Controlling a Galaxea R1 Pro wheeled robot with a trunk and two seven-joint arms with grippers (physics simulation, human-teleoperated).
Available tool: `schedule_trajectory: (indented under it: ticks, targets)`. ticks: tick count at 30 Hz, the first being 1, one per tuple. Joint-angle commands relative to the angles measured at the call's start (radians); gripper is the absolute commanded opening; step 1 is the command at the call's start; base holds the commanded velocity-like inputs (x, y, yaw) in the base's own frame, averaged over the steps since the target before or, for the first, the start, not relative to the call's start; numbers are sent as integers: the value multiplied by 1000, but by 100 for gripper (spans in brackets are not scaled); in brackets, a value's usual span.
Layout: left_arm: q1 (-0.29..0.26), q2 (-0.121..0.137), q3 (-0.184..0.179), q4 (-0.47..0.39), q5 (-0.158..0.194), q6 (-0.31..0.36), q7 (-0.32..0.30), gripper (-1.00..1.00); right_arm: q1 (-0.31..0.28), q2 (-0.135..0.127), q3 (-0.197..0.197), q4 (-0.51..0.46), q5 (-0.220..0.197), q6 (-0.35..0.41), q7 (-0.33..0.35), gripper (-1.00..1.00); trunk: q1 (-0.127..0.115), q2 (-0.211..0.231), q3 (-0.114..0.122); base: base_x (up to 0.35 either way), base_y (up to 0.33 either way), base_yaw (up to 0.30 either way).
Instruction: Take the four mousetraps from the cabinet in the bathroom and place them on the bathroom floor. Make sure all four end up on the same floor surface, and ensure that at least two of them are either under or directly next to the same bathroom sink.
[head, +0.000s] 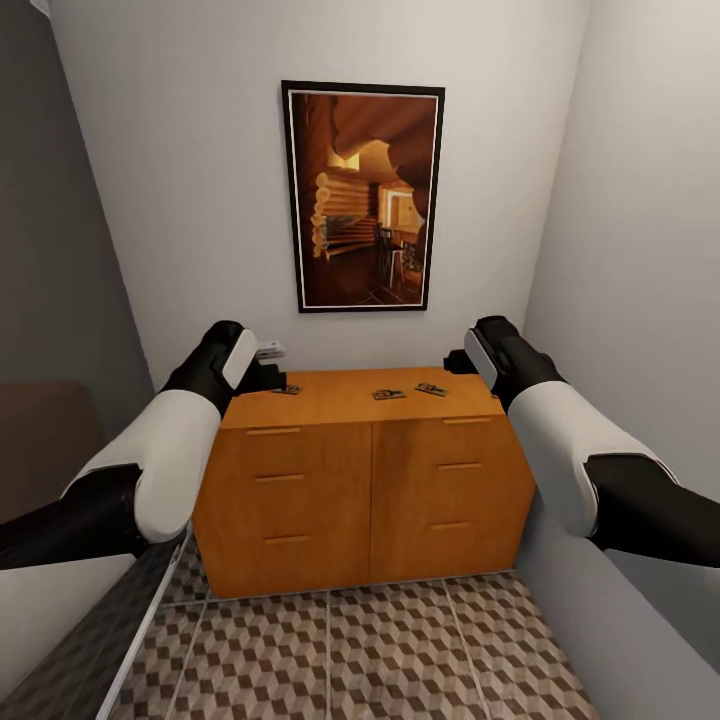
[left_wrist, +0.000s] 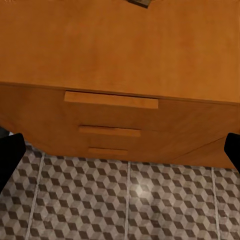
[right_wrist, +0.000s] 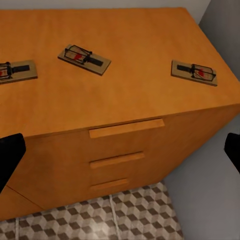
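At the left, the left arm is raised beside the cabinet, and the left pincer hangs over its front edge. Its fingers stand wide apart with nothing between them. Just past this arm one mousetrap lies near the left end of the cabinet top. Near the middle of the top lies a second mousetrap, and a third mousetrap lies just to the right of it. I cannot find the fourth one. At the right, the right pincer is also wide apart and empty, and it hangs above the right half of the top. The bathroom floor in front carries no trap yet, so I judge the first pick is the step in hand. The next move asks one pincer to come down over a trap and close on its thin edges.
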Motion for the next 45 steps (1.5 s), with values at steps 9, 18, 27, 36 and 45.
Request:
schedule_trajectory:
  ticks: [9, 18, 27, 36, 45]
  targets:
    - [-1, -5, 4, 5, 10, 3, 10, 100, 6, 7, -5, 1, -25, 3, -1, 100, 0, -1, -1, 0, 0, 0]
    - [2, -8, 4, 8, 11, 4, 10, 100, 9, 25, -3, 3, -177, 2, -8, 100, 0, -1, -1, 0, 0, 0]
    - [2, -10, 4, 8, 11, 5, 9, 100, 10, 24, 0, 2, -212, 3, -10, 100, 0, -1, -1, 156, 0, 0]
    - [2, -12, 4, 3, 11, 6, 9, 100, 10, 23, 2, 1, -214, 3, -10, 100, 0, -1, -1, 106, 0, 0]
    - [2, -12, 4, 1, 11, 5, 9, 100, 10, 27, 2, 2, -216, 3, -9, 100, 0, -1, -1, 94, 0, 0]
